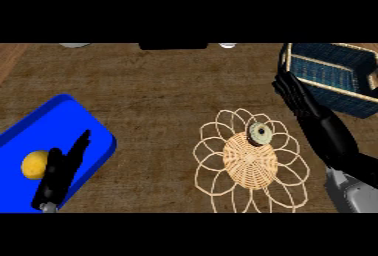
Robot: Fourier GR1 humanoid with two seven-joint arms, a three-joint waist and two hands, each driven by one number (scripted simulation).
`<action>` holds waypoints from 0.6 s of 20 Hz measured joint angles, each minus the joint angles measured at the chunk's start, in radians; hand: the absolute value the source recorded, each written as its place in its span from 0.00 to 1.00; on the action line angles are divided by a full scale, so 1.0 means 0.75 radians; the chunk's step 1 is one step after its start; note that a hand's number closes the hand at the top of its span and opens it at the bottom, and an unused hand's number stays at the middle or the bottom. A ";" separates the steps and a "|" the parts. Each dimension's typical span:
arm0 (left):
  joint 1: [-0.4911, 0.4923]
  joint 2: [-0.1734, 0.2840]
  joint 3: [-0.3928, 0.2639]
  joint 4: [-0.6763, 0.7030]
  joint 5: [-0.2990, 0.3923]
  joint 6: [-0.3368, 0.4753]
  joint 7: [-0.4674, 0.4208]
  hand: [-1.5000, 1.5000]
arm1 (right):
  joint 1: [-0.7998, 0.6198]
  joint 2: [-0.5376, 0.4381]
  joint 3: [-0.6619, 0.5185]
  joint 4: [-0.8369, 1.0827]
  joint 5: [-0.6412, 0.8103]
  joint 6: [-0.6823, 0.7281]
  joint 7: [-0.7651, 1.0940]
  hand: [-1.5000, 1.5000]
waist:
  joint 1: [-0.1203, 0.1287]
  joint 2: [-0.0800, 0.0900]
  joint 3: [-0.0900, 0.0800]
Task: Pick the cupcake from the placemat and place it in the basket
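The cupcake (260, 133) is small and round with a dark wrapper and pale top. It sits on the upper right part of the woven, flower-shaped placemat (249, 162). A dark blue basket (329, 76) with a tan rim stands at the upper right. My right hand (298, 97) stretches up along the right side, fingers straight, their tips near the basket's left wall. It is to the right of the cupcake and holds nothing. My left hand (63, 167) rests open at the lower left, fingers up.
A blue tray (44, 127) lies at the left with a yellow lemon (35, 165) on it, partly under my left hand. Along the counter's far edge are a dark object (173, 46) and two pale round items (74, 45).
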 measured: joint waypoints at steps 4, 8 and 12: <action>-0.014 -0.031 0.026 -0.049 0.022 0.011 -0.002 0.50 | -0.083 0.021 -0.110 0.056 -0.096 -0.002 0.042 1.00 | 0.045 0.039 0.025; -0.036 -0.076 0.042 -0.052 0.061 0.014 -0.004 0.50 | -0.225 0.067 -0.113 0.189 -0.127 0.031 0.049 1.00 | 0.090 0.061 0.032; -0.036 -0.091 0.055 -0.046 0.084 0.003 0.000 0.50 | -0.303 0.221 0.052 0.252 0.038 -0.098 0.076 0.00 | 0.096 0.062 0.034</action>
